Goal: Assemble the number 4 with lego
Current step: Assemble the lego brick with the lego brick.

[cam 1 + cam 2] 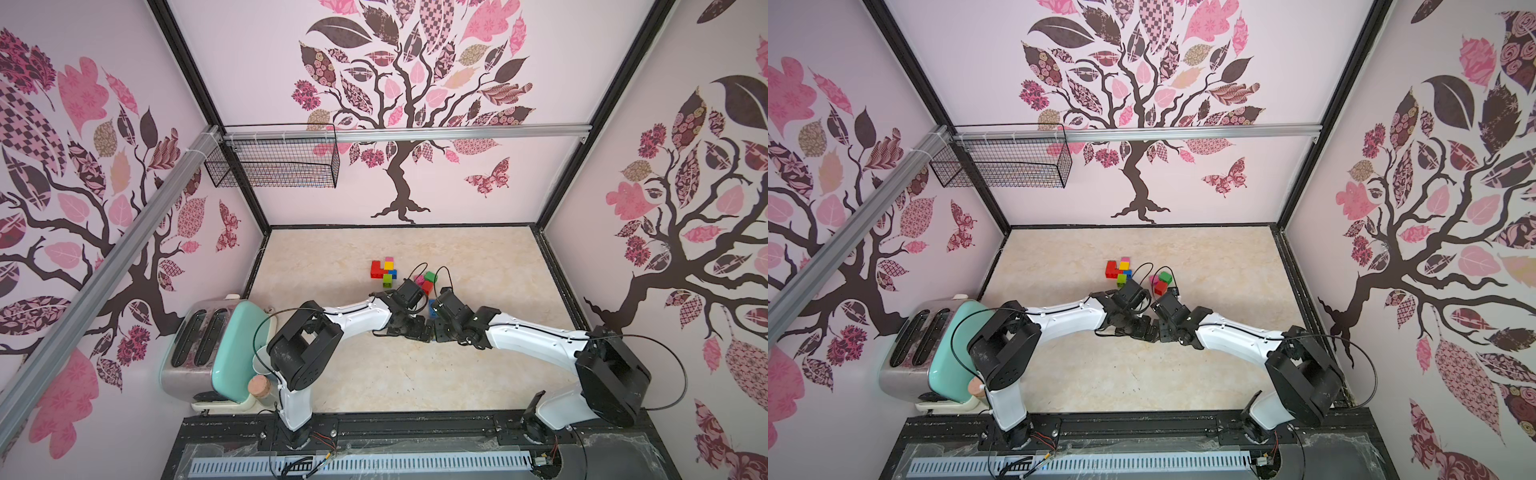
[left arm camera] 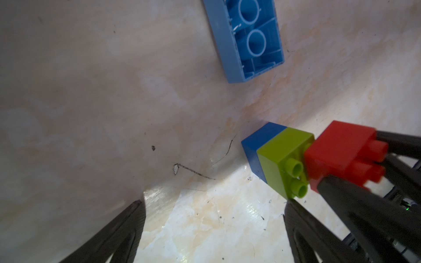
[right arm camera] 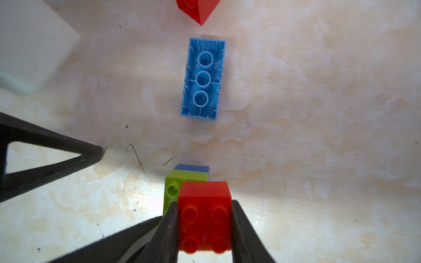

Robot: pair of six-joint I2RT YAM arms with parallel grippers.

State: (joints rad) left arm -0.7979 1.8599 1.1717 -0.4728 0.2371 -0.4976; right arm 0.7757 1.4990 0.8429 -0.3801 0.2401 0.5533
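Nearest the robot, mid-way across the table [image 1: 478, 374], the right gripper [image 3: 204, 205] pinches a red brick [image 3: 205, 218] by two opposite side walls, studs up. The brick sits over part of a lime brick [image 2: 284, 154] that is stacked on a small blue brick [image 2: 257, 143]. Some lime studs show on the left, i.e. the red one is offset. Can't tell if it's pressed home. Just to the left, the left gripper [image 2: 214, 202] hangs spread wide, holding nothing.

A bit farther lies a long blue brick [image 3: 202, 78], hollow side up (it'd need flipping before it studs onto anything). Beyond it is a second red brick [image 3: 198, 9], cut off at the edge of the right wrist view. Farther again, in both top views, is a loose bunch of bricks [image 1: 427, 286] in green, pink and red. To its left is the partial build [image 1: 384, 270] of red, yellow, pink, blue and lime.

Handling, my guess: these bricks are light, rigid and not fragile. The walls are smooth, though, so one can slip or twist in a light pinch. Best hold is flat across opposite side walls, approx. mid-height, leaving studs and underside free. The press-fit prob. wants a straight downward push w/ the stack braced, esp. since a short two-brick stack could tip or skid on the smooth top.
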